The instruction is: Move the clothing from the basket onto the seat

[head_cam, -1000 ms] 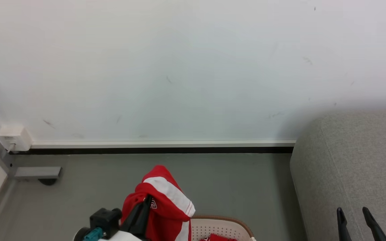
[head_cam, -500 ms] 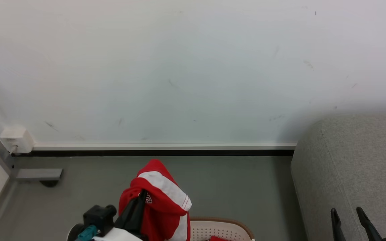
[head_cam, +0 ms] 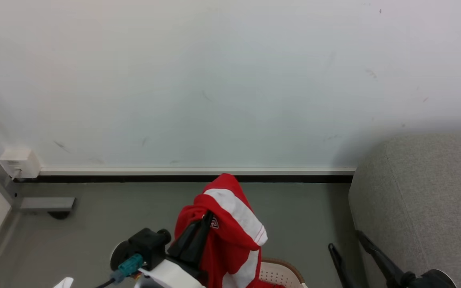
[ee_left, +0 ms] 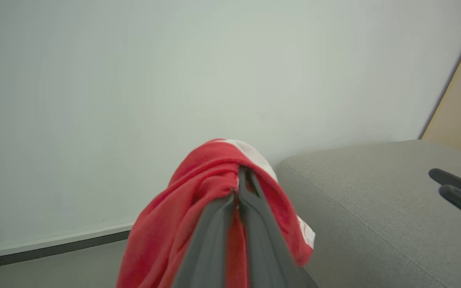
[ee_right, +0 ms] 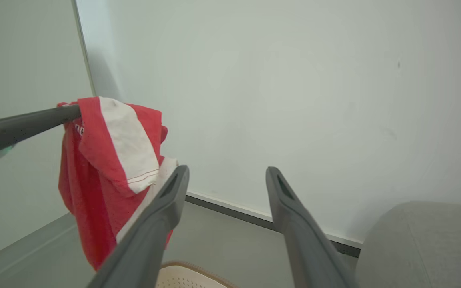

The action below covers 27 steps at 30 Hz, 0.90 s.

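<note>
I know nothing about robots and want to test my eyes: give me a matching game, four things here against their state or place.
1 red garment
2 basket
3 seat
4 right gripper

A grey, at the head view's right
B open, holding nothing
C hanging, pinched in the left gripper
D cream, at the head view's bottom edge

Pairs: 1-C, 2-D, 3-A, 4-B

Scuffed white wall [head_cam: 230, 80] above grey floor [head_cam: 106, 216]
</note>
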Available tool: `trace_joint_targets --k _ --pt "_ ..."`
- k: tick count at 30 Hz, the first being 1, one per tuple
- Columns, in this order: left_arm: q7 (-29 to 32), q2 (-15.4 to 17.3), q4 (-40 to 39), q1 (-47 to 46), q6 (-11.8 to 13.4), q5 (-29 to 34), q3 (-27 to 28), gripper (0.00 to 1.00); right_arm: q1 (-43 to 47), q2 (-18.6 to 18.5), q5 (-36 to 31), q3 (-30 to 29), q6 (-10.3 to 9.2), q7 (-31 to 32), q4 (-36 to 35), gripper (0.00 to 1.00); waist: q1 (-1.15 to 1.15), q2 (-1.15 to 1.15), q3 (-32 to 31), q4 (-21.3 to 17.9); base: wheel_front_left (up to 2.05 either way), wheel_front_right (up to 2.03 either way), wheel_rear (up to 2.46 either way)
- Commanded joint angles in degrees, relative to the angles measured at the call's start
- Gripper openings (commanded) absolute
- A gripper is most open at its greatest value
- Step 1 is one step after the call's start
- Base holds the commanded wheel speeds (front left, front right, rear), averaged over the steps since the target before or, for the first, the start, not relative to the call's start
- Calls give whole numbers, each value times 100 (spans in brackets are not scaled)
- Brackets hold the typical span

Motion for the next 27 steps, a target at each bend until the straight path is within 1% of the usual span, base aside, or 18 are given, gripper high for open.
trace_joint_targets --k 1,5,9,13,17,21,25,27 --pt "43 -24 -96 -81 -46 61 -66 0 -124 -146 134 209 -12 12 -77 100 0 0 7 3 0 0 0" --pt "186 -53 -294 -157 -201 73 -366 0 -414 -450 477 891 -12 104 -295 100 0 0 20 1 0 0 0" --pt "308 -50 -414 -209 -327 55 -704 0 -730 -790 804 1443 -12 227 -436 100 0 0 22 -18 0 0 0" --pt "379 -53 -561 -315 -414 -6 -1085 0 -989 -1057 1065 1793 -12 290 -436 100 0 0 38 -6 0 0 0" --pt "414 26 -727 -434 -465 -241 -1535 0 -1176 -1294 1464 2118 -12 322 -492 100 0 0 54 15 0 0 0" --pt "354 308 -884 -642 -472 -692 -2079 0 -1342 -1650 1930 2420 -12 324 -512 100 0 0 71 16 0 0 0" --pt "216 594 -990 -863 -476 -1095 -2468 0 -1450 -1969 2304 2564 -12 262 -500 100 0 0 66 18 0 0 0" --pt "171 703 -1044 -956 -476 -1298 -2635 0 -1505 -2067 2424 2659 -12 237 -522 100 0 0 63 11 0 0 0"
